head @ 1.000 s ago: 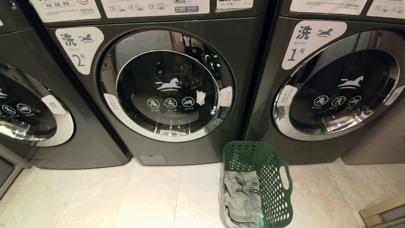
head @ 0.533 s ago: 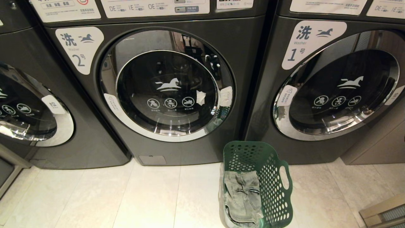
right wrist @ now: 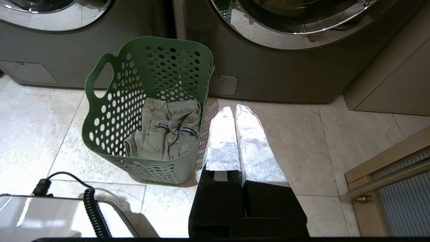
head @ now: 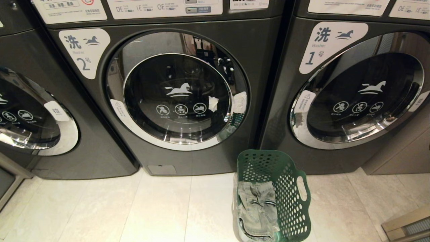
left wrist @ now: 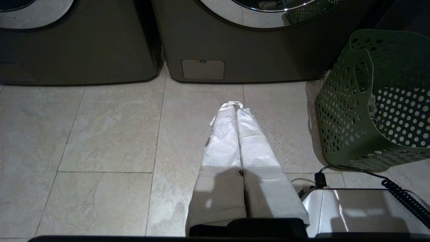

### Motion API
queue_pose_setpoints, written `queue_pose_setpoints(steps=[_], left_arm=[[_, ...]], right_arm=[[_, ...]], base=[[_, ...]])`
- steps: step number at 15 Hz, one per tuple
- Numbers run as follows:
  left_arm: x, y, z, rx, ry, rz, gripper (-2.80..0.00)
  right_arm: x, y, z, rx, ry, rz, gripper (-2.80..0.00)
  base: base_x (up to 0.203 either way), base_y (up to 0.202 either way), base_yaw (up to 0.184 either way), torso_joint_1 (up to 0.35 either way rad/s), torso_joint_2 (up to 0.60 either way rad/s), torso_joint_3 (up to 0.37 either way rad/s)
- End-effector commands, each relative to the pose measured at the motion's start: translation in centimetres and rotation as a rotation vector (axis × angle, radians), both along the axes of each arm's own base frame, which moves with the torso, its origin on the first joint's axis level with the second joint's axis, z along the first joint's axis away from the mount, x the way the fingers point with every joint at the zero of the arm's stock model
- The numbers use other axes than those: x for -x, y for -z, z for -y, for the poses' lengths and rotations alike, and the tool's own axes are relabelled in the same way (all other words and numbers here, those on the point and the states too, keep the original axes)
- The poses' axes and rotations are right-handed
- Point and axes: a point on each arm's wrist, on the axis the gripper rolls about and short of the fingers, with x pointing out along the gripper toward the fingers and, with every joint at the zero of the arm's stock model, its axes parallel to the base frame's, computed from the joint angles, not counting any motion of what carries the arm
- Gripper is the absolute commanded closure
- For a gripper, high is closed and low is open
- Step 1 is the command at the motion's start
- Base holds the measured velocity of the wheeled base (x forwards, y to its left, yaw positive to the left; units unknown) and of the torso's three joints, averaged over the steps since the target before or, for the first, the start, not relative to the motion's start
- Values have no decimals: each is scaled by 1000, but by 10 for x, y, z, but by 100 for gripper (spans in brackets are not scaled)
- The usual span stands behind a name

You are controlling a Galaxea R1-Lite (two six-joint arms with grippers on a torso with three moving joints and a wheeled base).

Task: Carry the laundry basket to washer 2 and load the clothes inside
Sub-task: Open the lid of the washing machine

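The green perforated laundry basket (head: 273, 193) stands on the tiled floor, between the fronts of washer 2 (head: 178, 90) and washer 1 (head: 359, 90). Pale denim clothes (head: 258, 208) lie crumpled inside it, also clear in the right wrist view as clothes (right wrist: 166, 129) in the basket (right wrist: 111, 111). Washer 2's round door is closed. Neither arm shows in the head view. My left gripper (left wrist: 235, 106) hangs low over the floor, shut and empty, with the basket (left wrist: 376, 101) off to one side. My right gripper (right wrist: 234, 108) is shut and empty right beside the basket.
A third washer (head: 30, 111) stands at the far left. A wooden cabinet edge (head: 408, 223) sits at the lower right. My base's silver cover with a coiled black cable (left wrist: 401, 195) lies below the grippers. Pale floor tiles (head: 134, 208) stretch before washer 2.
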Motion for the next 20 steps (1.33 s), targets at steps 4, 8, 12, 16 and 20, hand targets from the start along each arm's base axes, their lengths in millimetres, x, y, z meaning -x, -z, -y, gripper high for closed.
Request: queue_pose_setpoints(steps=[4, 8, 12, 16, 20], left_arm=[[0, 0, 0, 1, 0, -2, 0], [0, 0, 0, 2, -1, -2, 0], [0, 0, 0, 2, -1, -2, 0], [0, 0, 0, 4, -1, -2, 0], [0, 0, 0, 4, -1, -2, 0]], right_arm=[[0, 0, 0, 0, -1, 0, 0], [0, 0, 0, 0, -1, 0, 0], [0, 0, 0, 0, -1, 0, 0], [0, 0, 0, 0, -1, -1, 0], [0, 0, 0, 0, 0, 0, 0]], base=[[0, 0, 0, 2, 0, 102], [0, 0, 0, 1, 2, 191], [0, 0, 0, 1, 3, 140], [0, 0, 0, 0, 1, 7], [0, 0, 0, 0, 0, 0]])
